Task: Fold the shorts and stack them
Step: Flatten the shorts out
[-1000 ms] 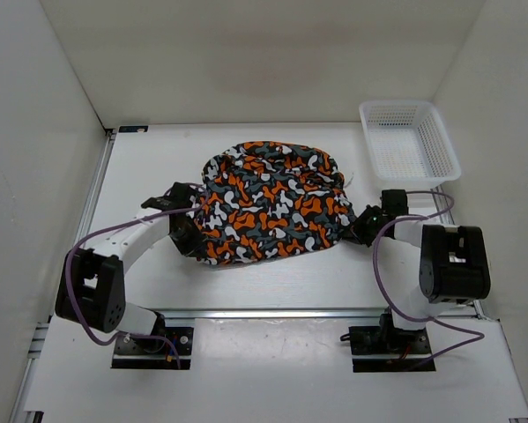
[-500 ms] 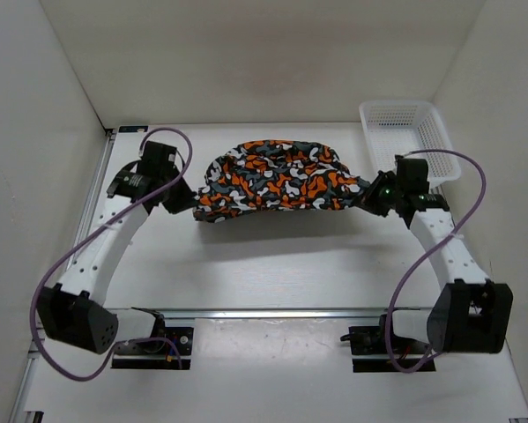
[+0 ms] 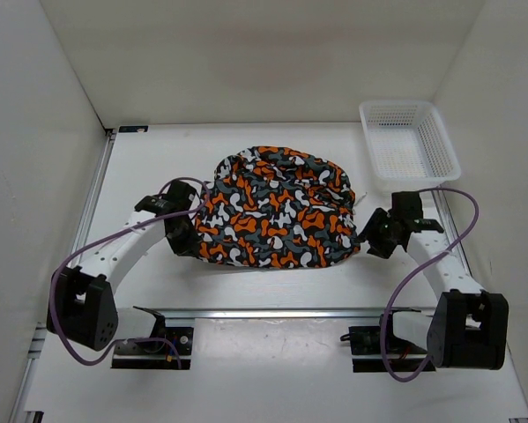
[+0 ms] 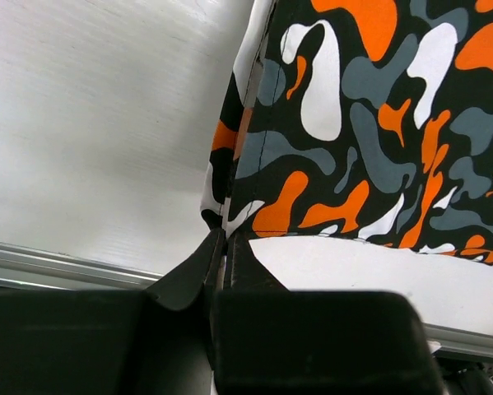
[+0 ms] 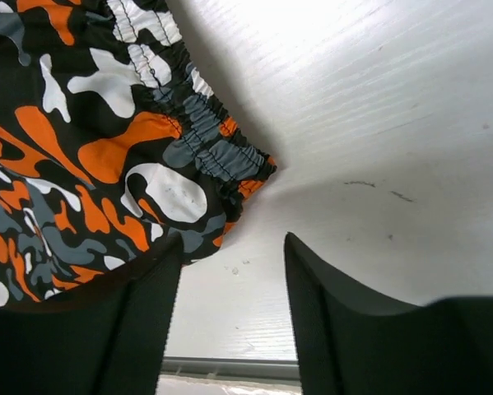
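Note:
The shorts [image 3: 277,207], in orange, black, grey and white camouflage print, lie spread in a rounded heap at the middle of the table. My left gripper [image 3: 193,238] is at their near left corner, shut on the fabric edge. In the left wrist view the jaws [image 4: 225,237] pinch a corner of the shorts [image 4: 353,123]. My right gripper [image 3: 375,236] stands open just right of the shorts. In the right wrist view its fingers [image 5: 234,247] are apart over bare table, and the elastic waistband of the shorts [image 5: 90,148] lies beside the left finger, free of the jaws.
A white mesh basket [image 3: 409,141] stands at the back right corner. White walls enclose the table [image 3: 158,176] on three sides. A metal rail [image 3: 272,312] runs along the near edge in front of the arm bases.
The shorts, held stretched and raised between both grippers, came down toward the near side and now lie spread. My right gripper opened and let go; the left stays shut.

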